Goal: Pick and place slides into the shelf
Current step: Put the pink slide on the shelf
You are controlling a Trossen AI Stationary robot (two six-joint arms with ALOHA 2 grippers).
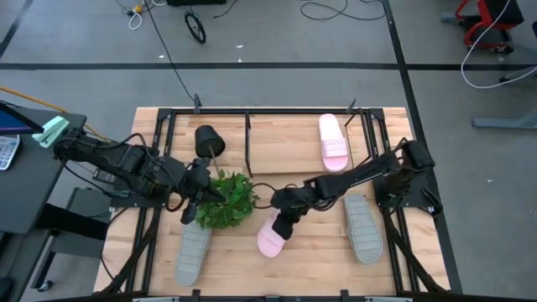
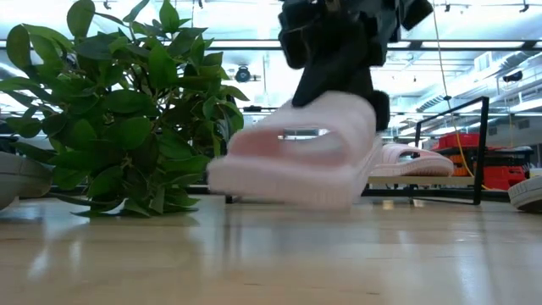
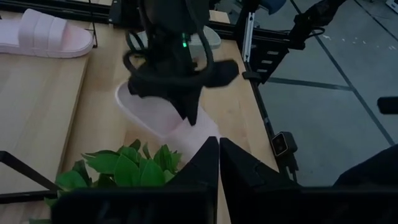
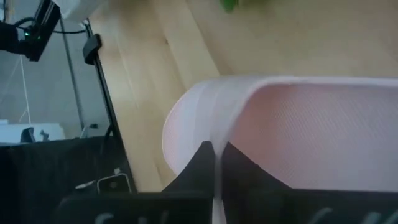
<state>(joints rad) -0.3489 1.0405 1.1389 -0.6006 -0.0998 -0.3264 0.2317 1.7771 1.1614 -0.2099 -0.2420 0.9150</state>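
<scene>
The right tool [image 1: 284, 225] is clamped on a pink slide [image 1: 272, 238], just right of the plant [image 1: 225, 200] near the middle of the surface [image 1: 310, 264]. In the right wrist view the two dark fingers [image 4: 202, 163] pinch the strap of this slide [image 4: 292, 130] between them. In the low view the slide [image 2: 296, 161] hangs tilted under the tool [image 2: 339, 59], its heel end higher than its toe end; whether the low end touches the surface [image 2: 271, 254] cannot be told.

The left tool [image 1: 195, 201] sits at the plant's left edge, over the leaves. In the left wrist view its fingers [image 3: 205, 165] stand almost together with only a thin slit between them and nothing held; beyond them show the plant [image 3: 124, 171], the right tool [image 3: 177, 68] and the held slide [image 3: 161, 118].

The second pink slide [image 1: 333, 141] lies on the shelf [image 1: 277, 134], behind and to the right of the plant, near the shelf's right end. From the low view it [image 2: 415, 161] shows behind the held one on the shelf [image 2: 457, 152].

One grey slide [image 1: 193, 252] lies on the surface in front of the plant, slightly to its left. The other grey slide [image 1: 363, 228] lies well to the right of the plant, beyond the held slide.

A dark pot [image 1: 207, 139] lies tipped just behind the plant, left of the shelf.
</scene>
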